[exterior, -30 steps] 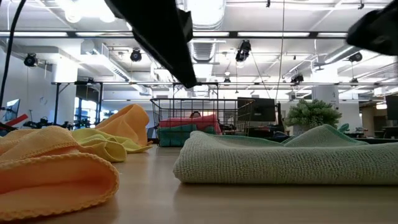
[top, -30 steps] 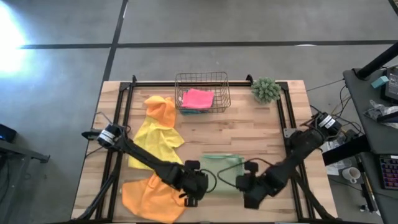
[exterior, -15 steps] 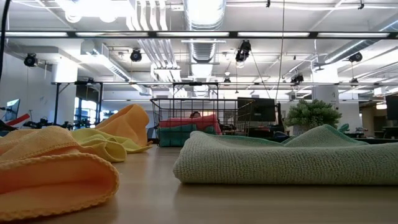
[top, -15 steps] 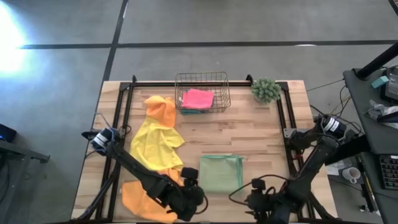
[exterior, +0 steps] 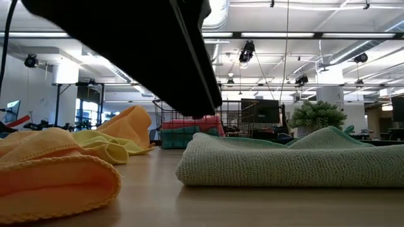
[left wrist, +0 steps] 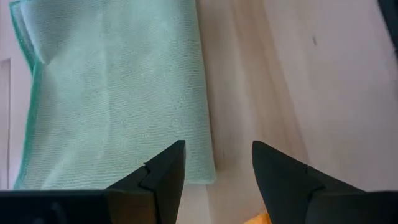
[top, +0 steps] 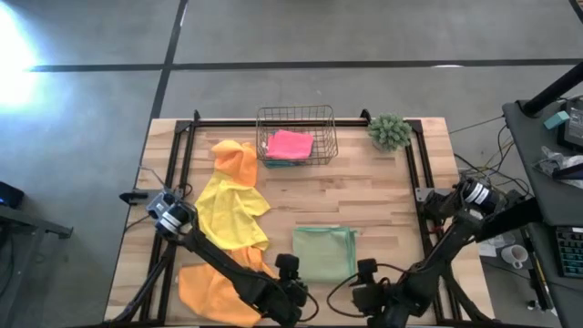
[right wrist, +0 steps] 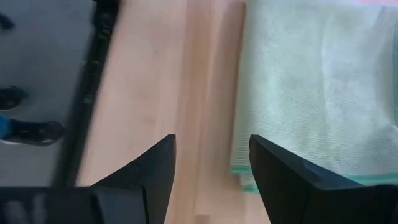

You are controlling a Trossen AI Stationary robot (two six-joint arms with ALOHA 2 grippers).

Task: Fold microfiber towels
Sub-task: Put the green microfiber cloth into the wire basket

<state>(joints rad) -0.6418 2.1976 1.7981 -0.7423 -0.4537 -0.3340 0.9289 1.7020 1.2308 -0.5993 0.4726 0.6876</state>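
Observation:
A folded light green towel lies flat on the table near its near edge; it also shows in the low view. My left gripper is open and empty just off the towel's near left corner. My right gripper is open and empty just off its near right corner. A yellow towel lies crumpled at the left, with one orange towel on its far end. Another orange towel lies at the near left. A pink towel lies on a teal one in the basket.
A wire basket stands at the far middle. A small green plant stands at the far right. Black rails run along the table's sides. Bare wood lies between the basket and the green towel. A dark arm fills the low view's upper left.
Both grippers have drawn back from the green towel's near corners toward the table's near edge. The towel has stayed folded where it was.

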